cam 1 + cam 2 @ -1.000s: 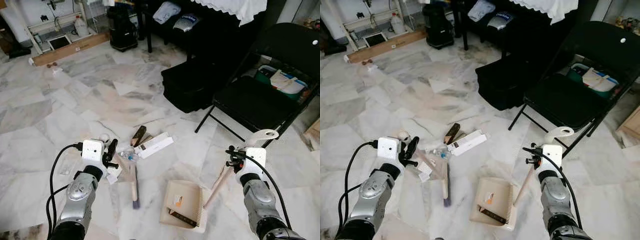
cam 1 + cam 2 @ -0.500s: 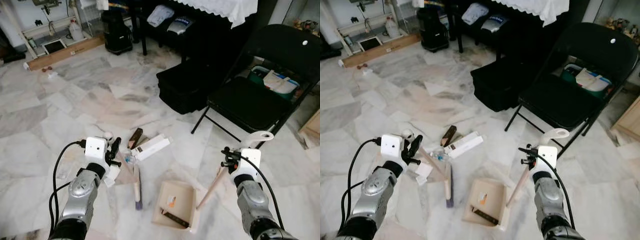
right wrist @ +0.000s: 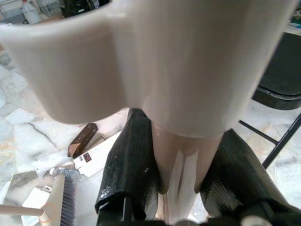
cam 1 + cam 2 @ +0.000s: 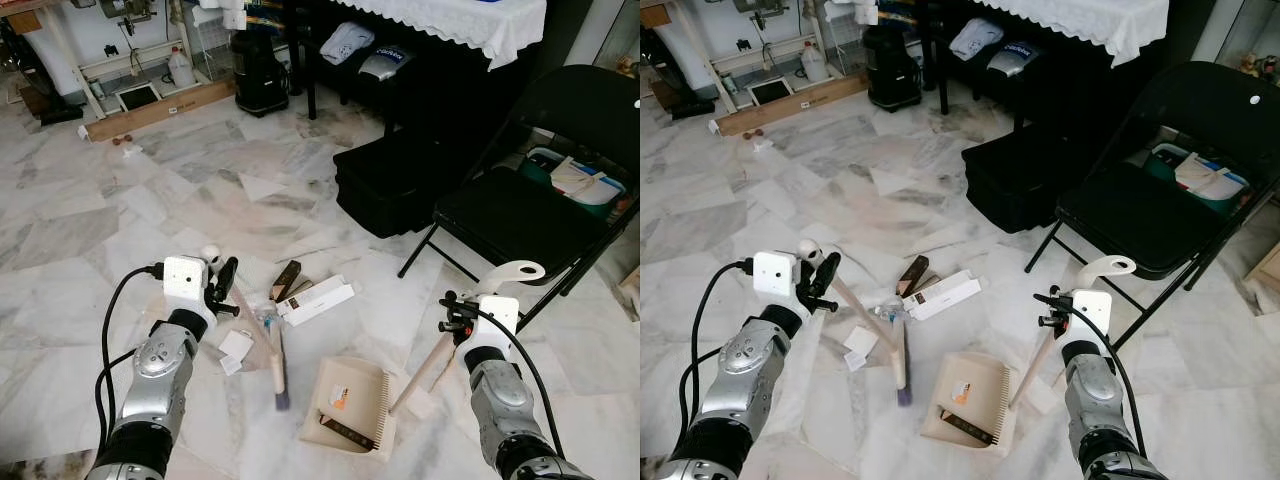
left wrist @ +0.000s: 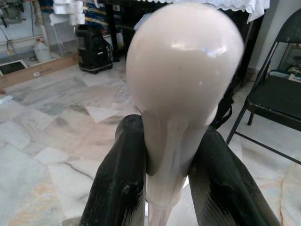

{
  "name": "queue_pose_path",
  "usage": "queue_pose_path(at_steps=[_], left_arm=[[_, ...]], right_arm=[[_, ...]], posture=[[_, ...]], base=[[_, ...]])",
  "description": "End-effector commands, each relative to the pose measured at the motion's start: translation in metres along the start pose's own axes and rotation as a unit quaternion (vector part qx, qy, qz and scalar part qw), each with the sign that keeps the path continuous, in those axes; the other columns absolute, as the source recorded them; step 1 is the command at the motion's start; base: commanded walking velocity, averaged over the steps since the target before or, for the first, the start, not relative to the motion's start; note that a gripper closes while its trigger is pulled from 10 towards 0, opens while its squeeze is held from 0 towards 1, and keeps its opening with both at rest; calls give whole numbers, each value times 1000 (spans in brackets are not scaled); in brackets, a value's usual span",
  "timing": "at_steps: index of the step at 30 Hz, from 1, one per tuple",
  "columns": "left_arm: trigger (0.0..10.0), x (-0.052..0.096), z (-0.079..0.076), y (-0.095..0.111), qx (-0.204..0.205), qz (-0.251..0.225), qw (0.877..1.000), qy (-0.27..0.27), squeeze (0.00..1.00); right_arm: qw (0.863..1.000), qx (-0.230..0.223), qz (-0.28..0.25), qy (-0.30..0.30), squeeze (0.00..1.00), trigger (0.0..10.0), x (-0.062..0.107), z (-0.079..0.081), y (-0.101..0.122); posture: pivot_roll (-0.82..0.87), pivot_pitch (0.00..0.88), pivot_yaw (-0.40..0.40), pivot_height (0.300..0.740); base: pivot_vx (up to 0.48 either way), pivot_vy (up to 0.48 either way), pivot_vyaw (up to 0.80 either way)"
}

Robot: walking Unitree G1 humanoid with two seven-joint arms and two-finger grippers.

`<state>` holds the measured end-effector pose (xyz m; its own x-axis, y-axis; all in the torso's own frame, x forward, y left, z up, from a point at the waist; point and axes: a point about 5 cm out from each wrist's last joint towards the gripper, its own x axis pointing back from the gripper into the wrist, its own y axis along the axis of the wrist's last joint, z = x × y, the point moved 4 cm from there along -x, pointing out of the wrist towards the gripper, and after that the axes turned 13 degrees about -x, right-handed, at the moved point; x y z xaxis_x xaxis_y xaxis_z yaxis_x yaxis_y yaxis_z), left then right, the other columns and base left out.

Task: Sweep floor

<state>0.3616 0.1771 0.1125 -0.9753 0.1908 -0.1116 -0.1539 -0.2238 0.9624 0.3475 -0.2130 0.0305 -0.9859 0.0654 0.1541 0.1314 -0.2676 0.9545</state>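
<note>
A cream broom (image 4: 278, 365) is held slanted over the marble floor (image 4: 760, 200), its dark bristle head resting on the tiles just left of a cream dustpan (image 4: 965, 400). The rounded knob at the top of the broom handle is pinched between the two black fingers (image 5: 117, 183) of the left tool (image 4: 222, 283), which are pressed against its neck on both sides. The dustpan lies flat on the floor with a dark stick-like item and a small scrap with an orange mark inside it; its long handle rises at a slant toward the right tool (image 4: 455, 316). That tool is clamped on the handle just below its looped end, one finger (image 3: 129, 165) on each side of the shaft.

Litter lies around the bristles: a white elongated box (image 4: 316, 301) just beyond the broom head, a brown block (image 4: 285, 279) beside the box's left end, a crumpled clear wrapper (image 4: 885, 312) between handle and box, and small white paper pieces (image 4: 236, 347) on the tiles beneath the slanting handle.

Further out, a black folding chair (image 4: 520, 200) stands to the right with a green container (image 4: 575, 180) of papers behind it. A black case (image 4: 390, 180) rests on the floor ahead, next to dark furniture draped with a white lace cloth (image 4: 450, 18). A black vacuum cleaner (image 4: 258, 65) and a long wooden plank (image 4: 160, 108) lie at the far left.
</note>
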Motion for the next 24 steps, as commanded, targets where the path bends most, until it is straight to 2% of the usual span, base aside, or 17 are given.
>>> queue_pose_path(at_steps=[1,3,7,11,19,24], left_arm=[[10000,-2,7,10,-2,-23,1000,21,0],[10000,2,8,-1,-4,-2,999,32,0],[10000,1,9,1,-5,-6,999,36,0],[10000,0,9,3,-4,-10,999,36,0],[10000,-6,8,26,-18,-46,999,22,0],[10000,-8,14,37,-23,-61,997,27,0]], right_arm=[[999,-7,-31,7,0,10000,-6,8,14],[999,-6,-36,8,0,10000,-7,10,17],[998,-1,-53,20,0,10000,-7,14,22],[999,1,-50,17,0,10000,-6,11,21],[999,1,-48,11,0,10000,-5,7,20],[999,-1,-44,8,0,10000,-5,6,19]], posture=[[32,22,48,740],[29,30,47,740],[22,43,46,740],[23,50,43,740],[21,60,43,740],[25,69,41,740]], base=[[0,0,0],[0,0,0],[0,0,209],[0,0,800],[0,0,566],[0,0,0]])
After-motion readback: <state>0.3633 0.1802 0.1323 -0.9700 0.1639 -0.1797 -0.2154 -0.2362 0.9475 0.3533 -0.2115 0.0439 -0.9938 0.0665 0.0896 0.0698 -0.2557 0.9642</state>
